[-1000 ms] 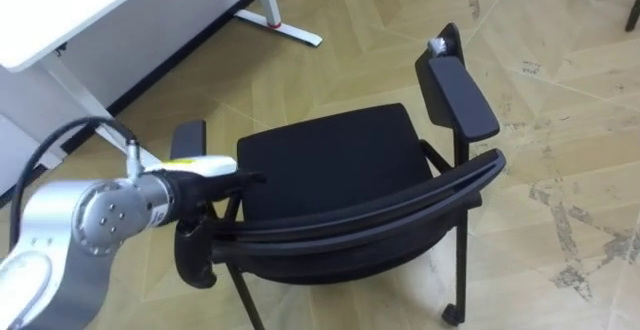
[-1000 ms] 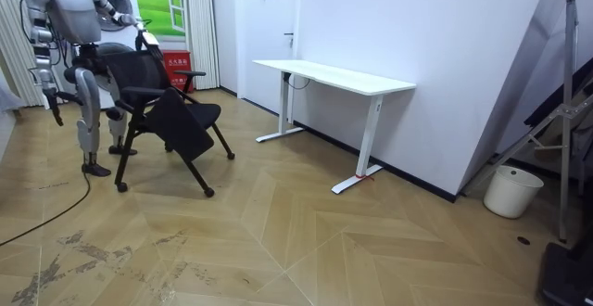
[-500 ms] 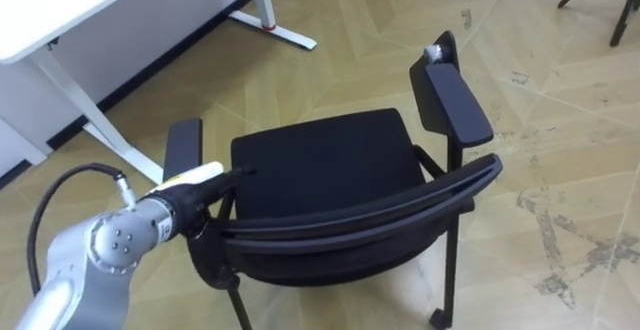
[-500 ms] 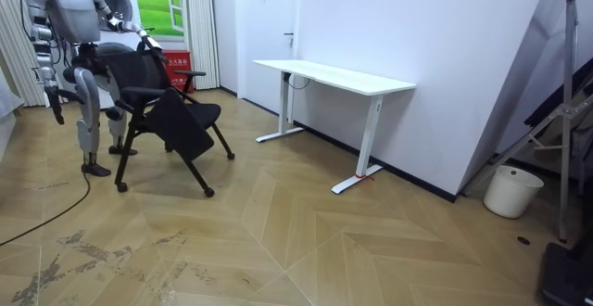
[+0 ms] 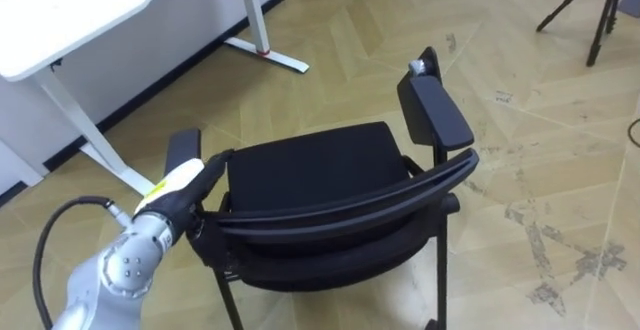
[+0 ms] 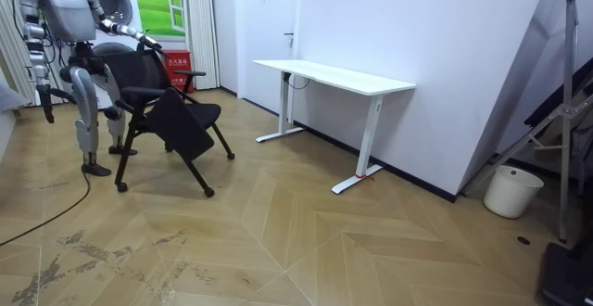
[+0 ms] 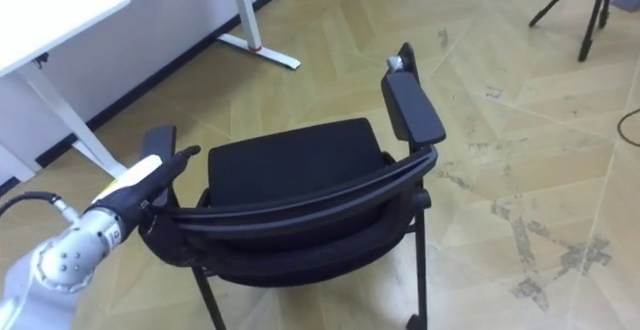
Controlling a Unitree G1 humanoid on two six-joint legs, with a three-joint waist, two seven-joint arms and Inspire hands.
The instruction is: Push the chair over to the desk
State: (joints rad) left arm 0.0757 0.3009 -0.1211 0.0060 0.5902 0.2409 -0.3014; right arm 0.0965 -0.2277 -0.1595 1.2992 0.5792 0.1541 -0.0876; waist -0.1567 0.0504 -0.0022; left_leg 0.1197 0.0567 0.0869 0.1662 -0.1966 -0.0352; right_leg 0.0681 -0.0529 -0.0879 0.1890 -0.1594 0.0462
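Step in hand: pushing the chair point(image 5: 320, 185) from behind, toward the white surface point(image 5: 90, 15). The chair stands on the wood floor point(image 5: 540, 170) right in front of the robot, with the backrest point(image 5: 340, 205) on the near side and the seat facing away. It is well apart from the surface.

The left hand point(image 5: 185, 182) sits at the left end of the backrest, just by the left armrest point(image 5: 182, 150). Its fingers look straight and point forward past the rail's left end, not wrapped round anything. The right hand point(image 6: 46, 113) hangs by the robot's side in the room view, and I cannot tell its state.

Doing it well: contact is at one end only, so a hard shove likely swings the chair round instead of sending it straight. Better to press low and steady, keep the palm flat on the rail and walk with it. Bringing the right hand to the other end would probably even the push. The legs may catch on the floor seams.

Versus a second ago: the left arm is stretched out further, with the forearm less bunched up near the camera. The eye view shifts, which is camera motion. In the room view the chair shows no clear move, and the robot's torso sits slightly further towards the room view's left.
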